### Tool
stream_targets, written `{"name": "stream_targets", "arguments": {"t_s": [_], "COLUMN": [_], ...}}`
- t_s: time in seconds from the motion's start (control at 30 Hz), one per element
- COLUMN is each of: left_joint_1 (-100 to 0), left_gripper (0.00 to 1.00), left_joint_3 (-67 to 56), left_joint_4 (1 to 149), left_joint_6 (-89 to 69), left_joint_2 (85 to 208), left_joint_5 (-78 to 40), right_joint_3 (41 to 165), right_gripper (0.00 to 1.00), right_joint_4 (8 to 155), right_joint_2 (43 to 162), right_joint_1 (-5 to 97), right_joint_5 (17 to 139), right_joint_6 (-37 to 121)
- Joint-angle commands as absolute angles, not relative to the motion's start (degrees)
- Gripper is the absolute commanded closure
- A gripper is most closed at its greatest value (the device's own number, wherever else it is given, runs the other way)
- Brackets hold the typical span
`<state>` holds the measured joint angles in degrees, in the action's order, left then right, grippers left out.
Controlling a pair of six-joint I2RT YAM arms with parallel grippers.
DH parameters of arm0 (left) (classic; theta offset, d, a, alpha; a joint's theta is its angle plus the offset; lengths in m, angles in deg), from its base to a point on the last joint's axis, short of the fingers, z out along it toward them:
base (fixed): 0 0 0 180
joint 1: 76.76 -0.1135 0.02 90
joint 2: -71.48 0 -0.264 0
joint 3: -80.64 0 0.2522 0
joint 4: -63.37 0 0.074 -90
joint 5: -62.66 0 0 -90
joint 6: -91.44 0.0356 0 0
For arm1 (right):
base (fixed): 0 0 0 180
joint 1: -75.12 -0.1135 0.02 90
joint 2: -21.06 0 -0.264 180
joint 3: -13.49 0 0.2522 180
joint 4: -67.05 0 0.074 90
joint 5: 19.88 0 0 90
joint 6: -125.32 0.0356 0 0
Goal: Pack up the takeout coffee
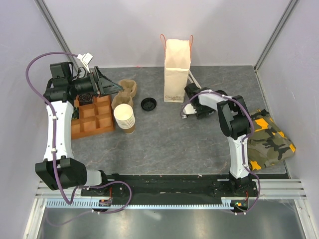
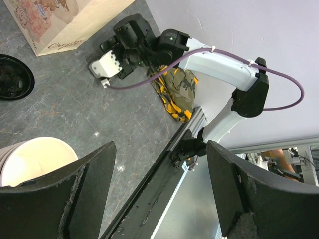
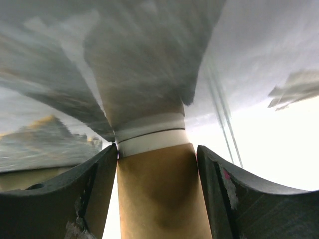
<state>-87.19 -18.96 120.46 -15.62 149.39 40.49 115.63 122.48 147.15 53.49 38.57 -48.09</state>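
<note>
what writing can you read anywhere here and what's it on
"Cream", in cursive, low on the paper bag; the letters are small, so this reading is uncertain
Smaller line under it: too small to read
Stack of cups: no text seen
Loose lid: no text seen

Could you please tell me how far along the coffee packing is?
Done: nothing looks packed yet. In hand: the right hand grips a white-rimmed tan paper cup. Remaining: the round black plastic lid lies loose on the table, and the tall cream paper bag stands waiting.
</note>
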Motion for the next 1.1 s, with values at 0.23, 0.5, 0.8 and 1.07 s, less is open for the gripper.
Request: {"name": "stream_targets", "arguments": {"t_s": [0.23,0.5,0.8,1.07], "left_joint_1": [-87.3,-87.4,-87.5,-87.5], "left_gripper": [0.19,0.19,0.17,0.19], "left_joint_3": [-19.2,-19.3,-20.6,-23.6], "left_joint_4": [119.2,120.1,121.3,126.5], "left_joint_6": [-13.1,-10.4,-5.7,1.4], "left_joint_2": [150.5,150.6,150.7,154.1], "left_joint_5": [39.8,38.1,35.3,25.5], "right_joint_3": [115.2,116.7,120.6,127.6], "right_gripper": [0.26,0.23,0.21,0.20], "right_joint_4": [120.6,124.1,133.5,139.0], "right_joint_2": [152.5,147.3,134.4,128.2], "right_joint_1": [59.1,57.4,50.5,48.0], "right_joint_5": [30.7,36.2,50.3,63.2], "right_joint_6": [-52.1,-48.1,-38.9,-26.6]}}
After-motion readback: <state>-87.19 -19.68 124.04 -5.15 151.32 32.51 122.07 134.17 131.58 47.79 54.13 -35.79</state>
